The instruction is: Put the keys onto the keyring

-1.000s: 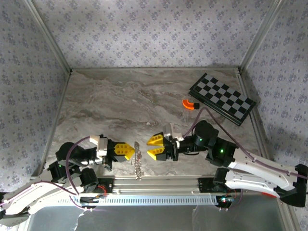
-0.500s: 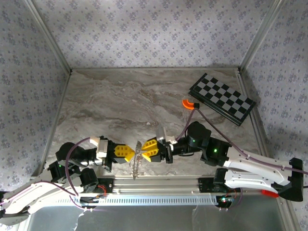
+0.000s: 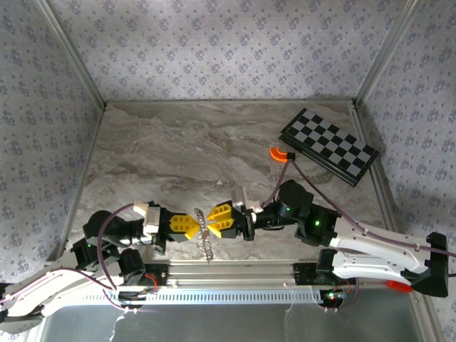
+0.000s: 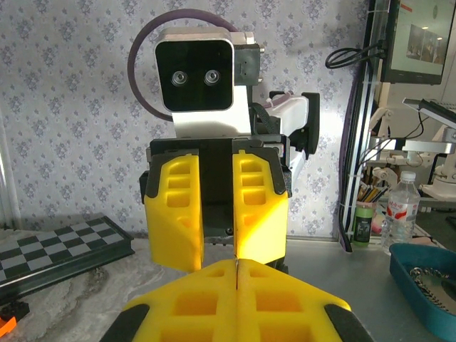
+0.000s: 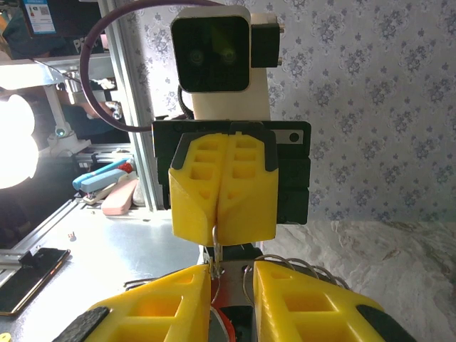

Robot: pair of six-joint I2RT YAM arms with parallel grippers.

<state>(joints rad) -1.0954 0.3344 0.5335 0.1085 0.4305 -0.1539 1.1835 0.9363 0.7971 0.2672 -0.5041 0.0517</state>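
Fingers of L gripper (image 3: 192,225) were pressed fully together near front edge of table (image 3: 171,153), pinching keyring (image 3: 204,236), which hung edge-on just right of them. R gripper (image 3: 211,220) faced it tip-to-tip, fingers a narrow gap apart w/ nothing held between. Far right, well apart: orange piece (image 3: 279,154), chequered board (image 3: 328,146).

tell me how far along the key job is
Done: left gripper is shut on the keyring. In hand: right gripper meets the ring, jaws slightly apart, with nothing held between them. Left: threading; cannot tell if started.
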